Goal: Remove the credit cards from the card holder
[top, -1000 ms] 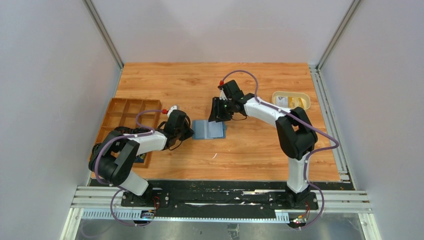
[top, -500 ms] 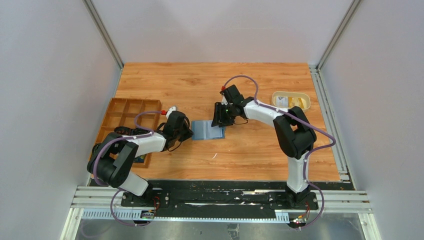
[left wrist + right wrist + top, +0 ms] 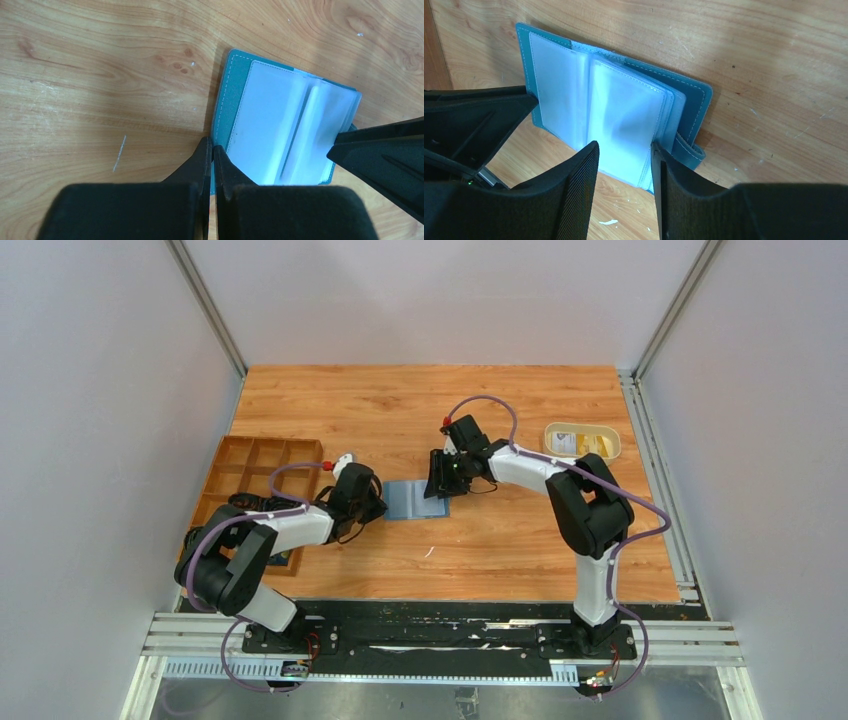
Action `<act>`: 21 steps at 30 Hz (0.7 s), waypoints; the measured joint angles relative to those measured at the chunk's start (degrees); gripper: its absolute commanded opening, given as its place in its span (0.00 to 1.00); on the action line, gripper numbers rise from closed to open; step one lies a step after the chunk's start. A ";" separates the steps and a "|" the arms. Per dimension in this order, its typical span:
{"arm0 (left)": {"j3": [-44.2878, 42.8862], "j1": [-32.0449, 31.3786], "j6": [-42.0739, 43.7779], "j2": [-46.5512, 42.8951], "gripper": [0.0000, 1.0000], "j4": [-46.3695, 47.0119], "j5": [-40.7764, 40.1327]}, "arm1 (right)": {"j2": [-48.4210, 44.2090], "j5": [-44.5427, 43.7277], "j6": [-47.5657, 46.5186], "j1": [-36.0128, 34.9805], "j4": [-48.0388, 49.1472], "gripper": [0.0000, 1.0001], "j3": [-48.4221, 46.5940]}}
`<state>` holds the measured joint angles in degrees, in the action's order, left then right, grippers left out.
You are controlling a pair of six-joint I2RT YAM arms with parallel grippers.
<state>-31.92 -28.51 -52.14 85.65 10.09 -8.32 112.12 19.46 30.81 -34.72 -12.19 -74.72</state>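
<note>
Two claws engaged | left gripper (image 3: 210, 146) pressed together, tips pinning the open card holder (image 3: 223, 100) at its edge to the table (image 3: 90, 75) | right gripper (image 3: 624, 148) spread astride clear sleeves (image 3: 624, 107) | risk: a pull slips the weak pin and drags the holder, or pinches only sleeve.

Wooden table (image 3: 520, 400), open blue card holder (image 3: 410, 501) mid-table, compartment tray (image 3: 272, 441) left, cream dish (image 3: 583, 425) right

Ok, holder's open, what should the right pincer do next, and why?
Probably close the right pincer on the edge of the top clear sleeve and turn it: its jaws stand apart over it, the shut left pincer rests on the card holder, and no card shows inside.
</note>
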 measured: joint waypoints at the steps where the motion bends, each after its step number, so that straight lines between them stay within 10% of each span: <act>1: 0.00 -0.15 -0.04 0.00 0.00 -0.02 -0.24 | -0.11 0.07 -0.15 0.02 0.39 0.47 0.46; 21: -8.74 -6.01 -1.62 6.05 0.00 -6.45 -7.72 | -1.77 3.06 -1.81 1.16 2.05 0.47 2.86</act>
<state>-40.66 -34.52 -53.76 91.70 3.64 -16.03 110.34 22.52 28.99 -33.56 -10.13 -71.85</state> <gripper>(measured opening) 0.012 0.471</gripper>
